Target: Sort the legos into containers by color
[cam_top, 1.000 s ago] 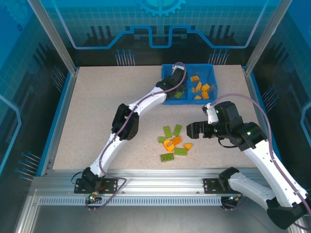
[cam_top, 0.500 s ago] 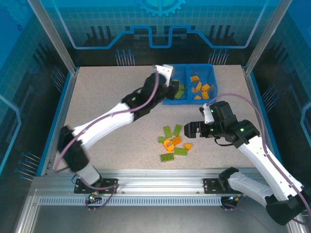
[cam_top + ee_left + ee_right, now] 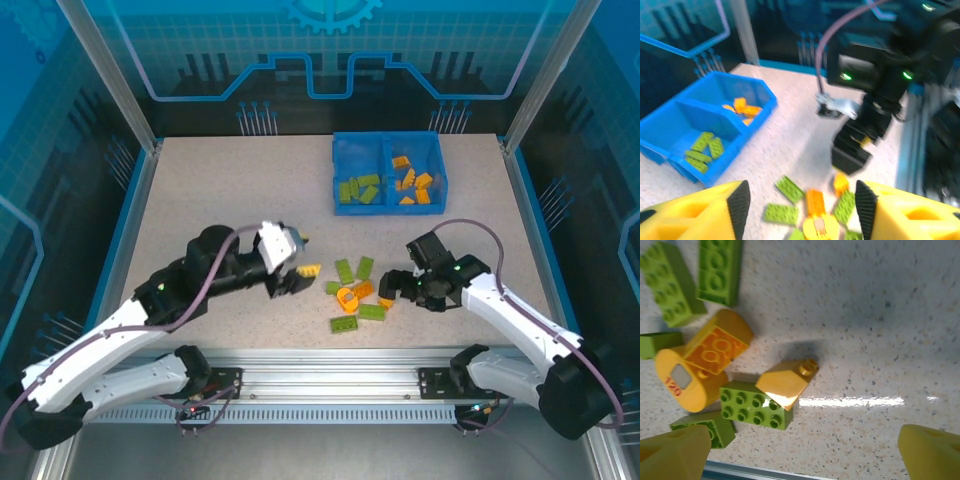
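Ahead of right jaws — orange lego (image 3: 787, 382), untouched

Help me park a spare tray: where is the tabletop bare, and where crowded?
Bare: the far-left tabletop, from the left edge to the blue bin; also the strip between bin and loose legos. Crowded: near centre, where the legos lie between the left end effector and right end effector.

Top camera looks down; wrist cameras, the left blurred, seemingly share the legos (image 3: 756, 412)
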Available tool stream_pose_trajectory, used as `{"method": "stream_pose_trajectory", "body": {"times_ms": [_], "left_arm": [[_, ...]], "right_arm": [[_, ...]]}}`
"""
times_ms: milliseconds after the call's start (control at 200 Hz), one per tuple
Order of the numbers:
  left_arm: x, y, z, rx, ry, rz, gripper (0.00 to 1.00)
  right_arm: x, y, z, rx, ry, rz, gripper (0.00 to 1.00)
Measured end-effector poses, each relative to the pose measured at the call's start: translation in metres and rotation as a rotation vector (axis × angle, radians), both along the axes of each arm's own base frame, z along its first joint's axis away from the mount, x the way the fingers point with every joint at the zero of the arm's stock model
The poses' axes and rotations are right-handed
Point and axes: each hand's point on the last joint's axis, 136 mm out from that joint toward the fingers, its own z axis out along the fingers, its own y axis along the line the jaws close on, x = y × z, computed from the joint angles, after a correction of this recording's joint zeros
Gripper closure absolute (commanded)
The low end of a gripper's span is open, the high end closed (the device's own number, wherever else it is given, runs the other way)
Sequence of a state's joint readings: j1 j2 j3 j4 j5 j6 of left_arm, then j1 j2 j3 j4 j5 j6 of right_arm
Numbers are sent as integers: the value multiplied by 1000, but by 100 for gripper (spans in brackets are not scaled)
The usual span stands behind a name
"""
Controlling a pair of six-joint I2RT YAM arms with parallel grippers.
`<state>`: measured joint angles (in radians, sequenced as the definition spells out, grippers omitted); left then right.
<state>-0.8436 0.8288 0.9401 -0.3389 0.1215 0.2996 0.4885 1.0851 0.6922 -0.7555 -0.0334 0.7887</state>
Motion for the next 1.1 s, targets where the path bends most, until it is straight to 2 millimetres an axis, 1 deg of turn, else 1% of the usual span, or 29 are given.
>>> {"method": "stream_pose_trajectory", "body": {"times_ms": [55,100,130,170,225,325,470,605,685,805,971,1046,1096], "left_arm": [[-14,6,-18,69,-53,-66,18],[-21,10,-32,114,-78,-102,7],[-24,12,-41,139,-96,-125,2],[-28,14,-53,176,-117,-155,1],[-33,15,-67,222,-141,-195,1],[-38,15,-81,273,-165,-249,1],[-43,16,-91,305,-186,-292,1],[-46,17,-100,320,-192,-314,1],[-48,17,-101,323,-202,-323,1],[-48,18,-101,326,-212,-328,1],[-50,18,-104,333,-220,-342,1],[-51,18,-105,333,-221,-347,1],[-51,18,-105,331,-224,-347,1]], "right_arm": [[-3,3,-10,11,31,-14,2],[-4,6,-15,23,53,-25,2],[-3,9,-18,33,64,-30,2],[-2,12,-22,42,78,-38,3],[0,17,-27,53,94,-46,7],[2,22,-36,57,129,-73,15],[4,22,-49,39,169,-115,25],[6,20,-57,11,181,-152,32],[6,17,-61,-8,189,-165,40],[5,12,-62,-32,196,-192,50],[7,9,-62,-47,181,-205,58],[12,7,-56,-49,146,-209,61],[15,5,-49,-49,108,-210,63]]}}
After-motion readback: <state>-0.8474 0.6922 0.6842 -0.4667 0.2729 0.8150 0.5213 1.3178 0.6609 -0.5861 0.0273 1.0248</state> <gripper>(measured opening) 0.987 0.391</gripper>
